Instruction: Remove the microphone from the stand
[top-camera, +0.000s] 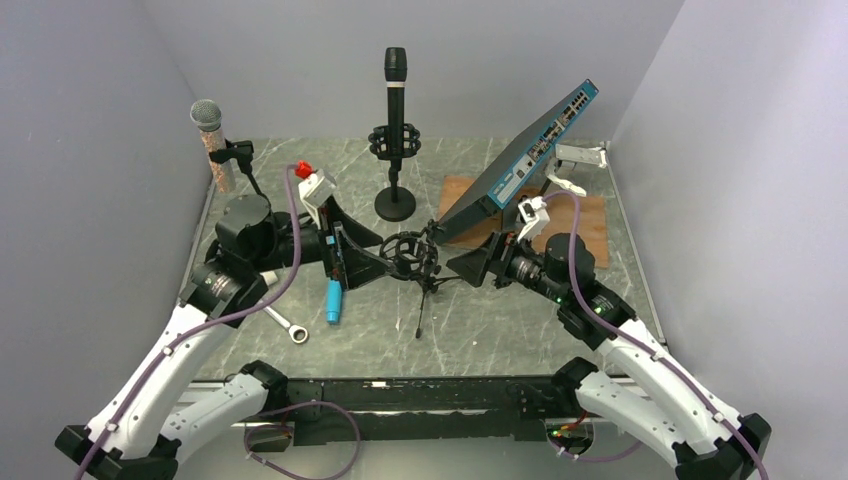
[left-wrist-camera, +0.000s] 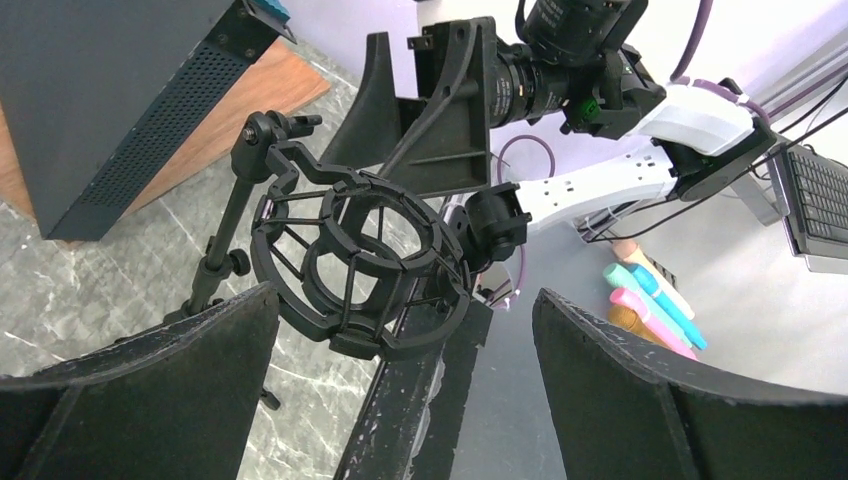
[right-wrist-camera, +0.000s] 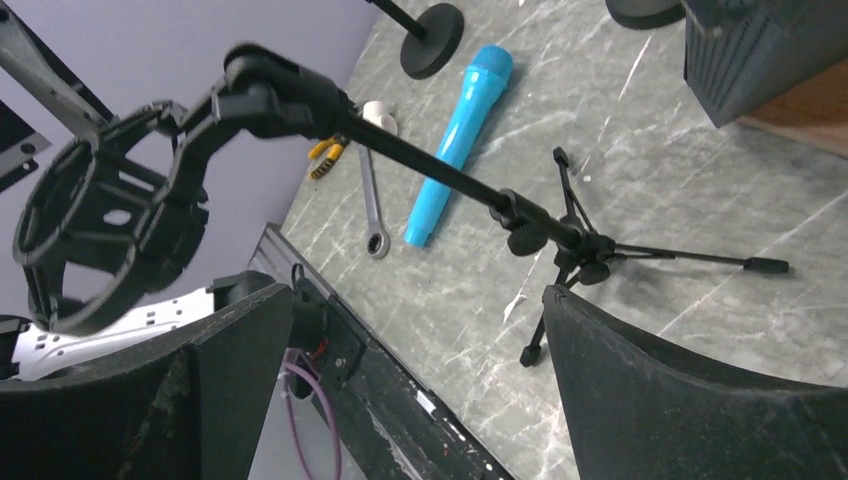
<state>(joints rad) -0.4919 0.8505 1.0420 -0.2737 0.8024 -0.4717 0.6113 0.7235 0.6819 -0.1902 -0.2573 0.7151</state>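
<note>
1. Shock mount (top-camera: 398, 262) on the small tripod stand (top-camera: 424, 295) is sitting at mid-bench with nothing in its ring.
2. Blue microphone (top-camera: 334, 300) is lying flat on the bench top, left of the tripod and a little toward the near edge, clear of the stand.
3. Left gripper (top-camera: 375, 255) is hovering just left of the mount. Its fingers are spread wide and gripping nothing. In its wrist view the mount is showing in the gap ahead of the fingers. Whether a fingertip is touching the ring cannot be told.
4. Right gripper (top-camera: 465, 258) is facing it from just right of the mount, fingers likewise apart and carrying nothing.
5. Wrench (top-camera: 287, 325) is lying near the blue microphone, on the side toward the left edge.
6. Black microphone (top-camera: 395, 75) is standing upright in a round-based stand toward the far edge. Silver-headed microphone (top-camera: 208, 120) is sitting in a clip by the far-left corner.
7. Network switch (top-camera: 520, 160) is leaning tilted over a wooden board (top-camera: 590, 225) toward the far-right corner.
</note>
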